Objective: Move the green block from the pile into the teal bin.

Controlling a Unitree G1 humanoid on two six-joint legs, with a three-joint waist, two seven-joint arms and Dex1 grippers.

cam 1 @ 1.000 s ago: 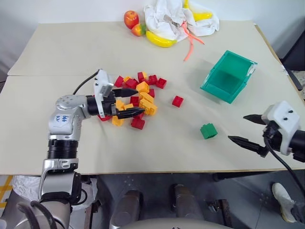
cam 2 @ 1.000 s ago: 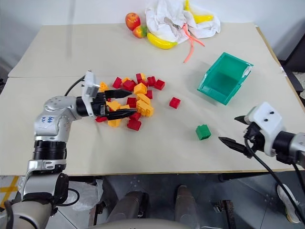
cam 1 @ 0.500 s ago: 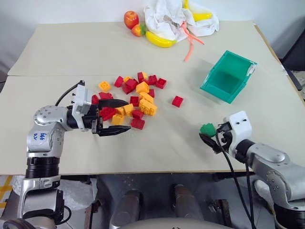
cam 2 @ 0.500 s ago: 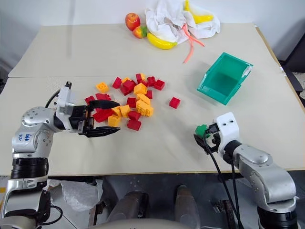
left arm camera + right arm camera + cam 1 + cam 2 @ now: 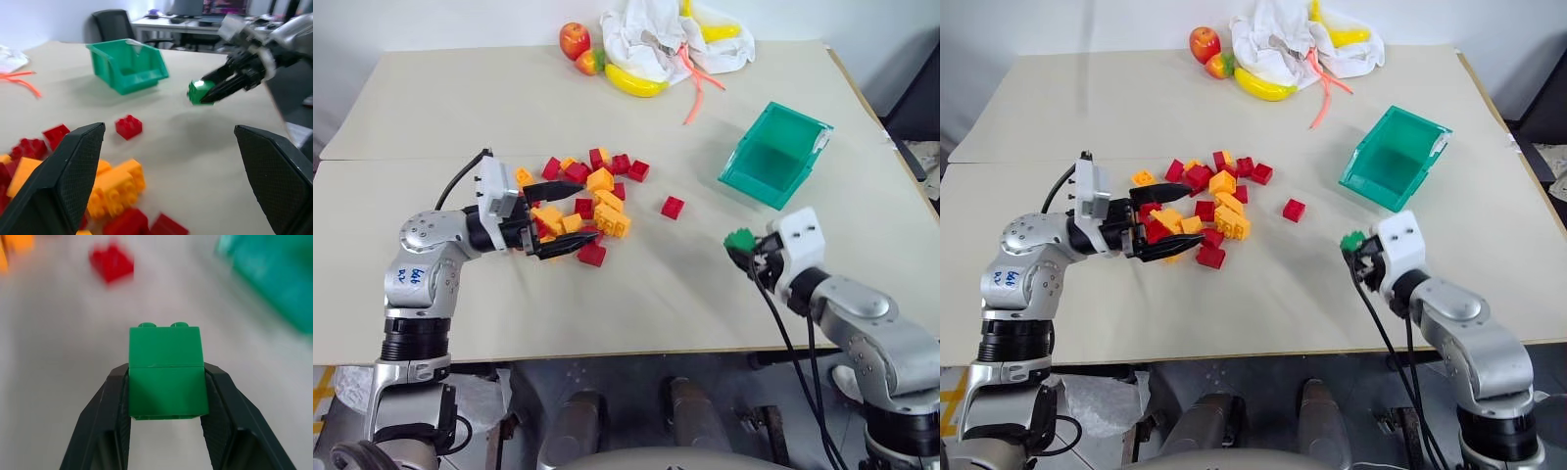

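Observation:
The green block (image 5: 739,239) sits between the black fingers of my right gripper (image 5: 742,251), which is shut on it, low over the table just short of the teal bin (image 5: 803,119). In the right wrist view the fingers (image 5: 115,401) press both sides of the green block (image 5: 166,369). The bin is upright, with its opening facing up. My left gripper (image 5: 592,211) stands open at the left side of the pile (image 5: 607,186) of red and yellow-orange bricks, with nothing between its fingers. The left wrist view looks past the pile at the bin (image 5: 127,63) and the held block (image 5: 199,91).
A lone red brick (image 5: 673,207) lies between the pile and the block. At the table's far edge lie an apple (image 5: 574,39), a banana (image 5: 628,83), a white cloth (image 5: 671,34) and orange strings (image 5: 690,88). The table's front edge (image 5: 636,354) is close below both arms.
My right arm swung in from the right edge to the green block and shut on it. The left gripper stayed open, drew back from the pile, then returned beside it.

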